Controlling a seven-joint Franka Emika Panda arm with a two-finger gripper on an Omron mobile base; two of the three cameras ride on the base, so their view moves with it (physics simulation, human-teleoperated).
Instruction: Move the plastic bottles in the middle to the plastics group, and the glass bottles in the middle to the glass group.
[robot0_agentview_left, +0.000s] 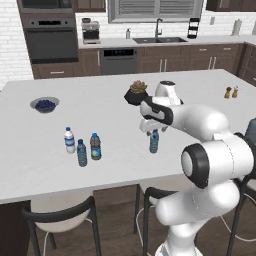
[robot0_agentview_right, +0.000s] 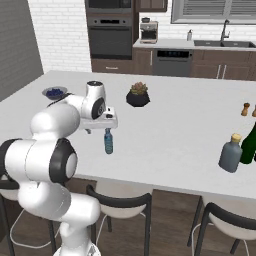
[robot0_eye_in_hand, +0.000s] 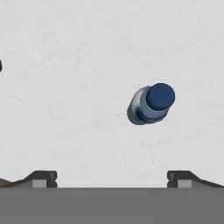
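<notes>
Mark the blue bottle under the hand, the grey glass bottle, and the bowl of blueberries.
blue bottle (robot0_eye_in_hand: 151, 105): hand view, cap and shoulder
grey glass bottle (robot0_agentview_right: 230, 155): right base view, body
bowl of blueberries (robot0_agentview_left: 44, 104): left base view, rim

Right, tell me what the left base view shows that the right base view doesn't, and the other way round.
Left base view alone: three small water bottles grouped on the white island counter, namely a clear blue-capped, blue-and-white-labelled bottle, a slim teal-blue bottle and a dark-labelled bottle.

Right base view alone: a dark green bottle, beside a broad grey-blue glass bottle with tan stopper that the left base view shows only in part.

Both: a slim blue plastic bottle standing under the open end effector, a potted succulent, a bowl of blueberries, and two small brown shakers.
</notes>
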